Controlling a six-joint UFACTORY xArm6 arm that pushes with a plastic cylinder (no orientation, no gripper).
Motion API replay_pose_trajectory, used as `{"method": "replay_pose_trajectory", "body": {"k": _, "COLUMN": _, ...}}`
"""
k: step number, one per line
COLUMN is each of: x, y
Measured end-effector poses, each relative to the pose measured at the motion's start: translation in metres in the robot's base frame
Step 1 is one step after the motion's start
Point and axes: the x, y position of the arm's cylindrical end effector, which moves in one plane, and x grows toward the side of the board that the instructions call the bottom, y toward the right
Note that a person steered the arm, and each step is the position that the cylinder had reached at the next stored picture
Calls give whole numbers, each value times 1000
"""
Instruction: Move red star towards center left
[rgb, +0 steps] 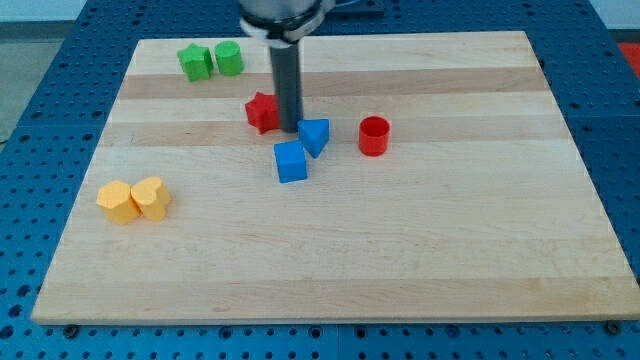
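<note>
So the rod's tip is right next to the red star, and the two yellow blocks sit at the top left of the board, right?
Not quite. My tip is indeed just right of the red star, but the camera view shows the two yellow blocks at the board's lower left. The blocks at the top left are the two green ones.

Red star (262, 111) sits upper centre of the frame with my tip (290, 129) against its right side. To its left the board (420, 260) lies open toward the centre-left edge. Green blocks (211, 60) stand above that lane, yellow blocks (133, 199) below it. Blue triangle (315, 136), blue cube (291, 161) and red cylinder (374, 136) crowd the right.
</note>
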Motion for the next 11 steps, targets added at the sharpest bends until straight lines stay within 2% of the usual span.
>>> {"method": "replay_pose_trajectory", "body": {"k": 1, "x": -2, "y": -13}}
{"method": "replay_pose_trajectory", "body": {"k": 2, "x": -18, "y": 40}}
{"method": "replay_pose_trajectory", "body": {"k": 3, "x": -24, "y": -3}}
{"method": "replay_pose_trajectory", "body": {"k": 4, "x": 0, "y": -69}}
{"method": "replay_pose_trajectory", "body": {"k": 5, "x": 1, "y": -98}}
{"method": "replay_pose_trajectory", "body": {"k": 6, "x": -26, "y": -64}}
{"method": "replay_pose_trajectory", "body": {"k": 7, "x": -35, "y": -91}}
{"method": "replay_pose_trajectory", "body": {"k": 8, "x": -27, "y": -146}}
{"method": "replay_pose_trajectory", "body": {"k": 9, "x": -18, "y": -155}}
{"method": "replay_pose_trajectory", "body": {"k": 10, "x": -20, "y": -147}}
{"method": "replay_pose_trajectory", "body": {"k": 11, "x": -43, "y": -91}}
